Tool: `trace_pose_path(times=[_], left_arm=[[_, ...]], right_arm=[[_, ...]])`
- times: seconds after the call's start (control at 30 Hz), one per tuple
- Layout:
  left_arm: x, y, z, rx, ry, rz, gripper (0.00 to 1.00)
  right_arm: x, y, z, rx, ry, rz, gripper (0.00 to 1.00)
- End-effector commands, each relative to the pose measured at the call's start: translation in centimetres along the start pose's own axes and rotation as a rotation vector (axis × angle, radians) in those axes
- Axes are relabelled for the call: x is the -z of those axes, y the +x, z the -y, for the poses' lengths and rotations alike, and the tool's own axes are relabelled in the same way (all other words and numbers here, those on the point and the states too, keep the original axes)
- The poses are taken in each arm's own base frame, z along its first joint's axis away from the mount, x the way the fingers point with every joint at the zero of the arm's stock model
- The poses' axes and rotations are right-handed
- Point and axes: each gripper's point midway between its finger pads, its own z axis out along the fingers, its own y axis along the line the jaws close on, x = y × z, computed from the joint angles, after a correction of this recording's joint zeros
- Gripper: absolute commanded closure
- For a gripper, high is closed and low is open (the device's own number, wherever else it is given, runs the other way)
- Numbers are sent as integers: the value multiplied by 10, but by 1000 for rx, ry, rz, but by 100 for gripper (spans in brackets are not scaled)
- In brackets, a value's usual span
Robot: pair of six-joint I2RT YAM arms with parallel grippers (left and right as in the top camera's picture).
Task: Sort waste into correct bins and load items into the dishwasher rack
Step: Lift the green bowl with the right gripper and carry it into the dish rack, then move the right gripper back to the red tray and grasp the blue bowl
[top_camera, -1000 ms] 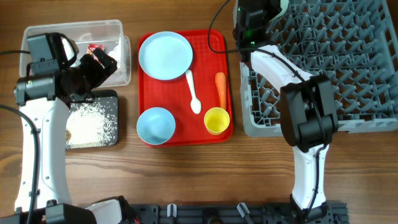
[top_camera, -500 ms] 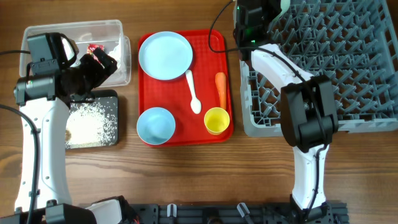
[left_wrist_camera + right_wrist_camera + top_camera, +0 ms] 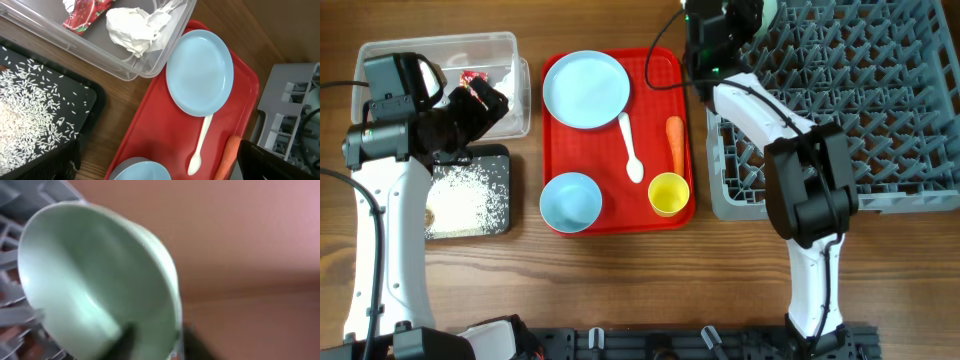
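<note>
Mint bowl (image 3: 95, 280) sits tilted on the dishwasher rack (image 3: 880, 110) pegs, close in the right wrist view; overhead shows only its rim. Right gripper (image 3: 752, 14) beside it: grip cannot be told. Left gripper (image 3: 490, 100) spread wide, empty, by the clear tub (image 3: 125, 65). Red wrapper (image 3: 85, 12) print unreadable.

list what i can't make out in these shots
mint bowl: right wrist view, motion blur; whether the right pincer grips its rim is unclear.
blue bowl and carrot: left wrist view, cut off by the bottom edge.
brown lump on the black tray: overhead, too small to identify.
</note>
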Motion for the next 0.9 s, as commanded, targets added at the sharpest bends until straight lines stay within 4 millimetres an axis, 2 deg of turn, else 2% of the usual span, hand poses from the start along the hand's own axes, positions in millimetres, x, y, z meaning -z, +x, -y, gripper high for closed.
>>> trace_pose_path(times=[0.0,0.33,0.53,0.6,0.67,0.8,0.87], left_arm=[[-1,-1,1,8,9,-5,0],[-1,-1,1,8,9,-5,0],[-1,-1,1,8,9,-6,0],[-1,-1,1,8,9,-5,0],[-1,-1,1,8,9,-5,0],[-1,-1,1,8,9,-5,0],[-1,-1,1,8,9,-5,0]], right_arm=[[7,1,-27,49,-18,-10,29],[41,-31,-39,38,-32,81,19],[55,-47,-17,-72,21,125,7],[61,-53,-12,-96,18,147,0],[69,-59,-10,-130,10,165,0],[95,-72,-22,-148,-86,225,0],[108,-78,-30,-207,-187,262,0]])
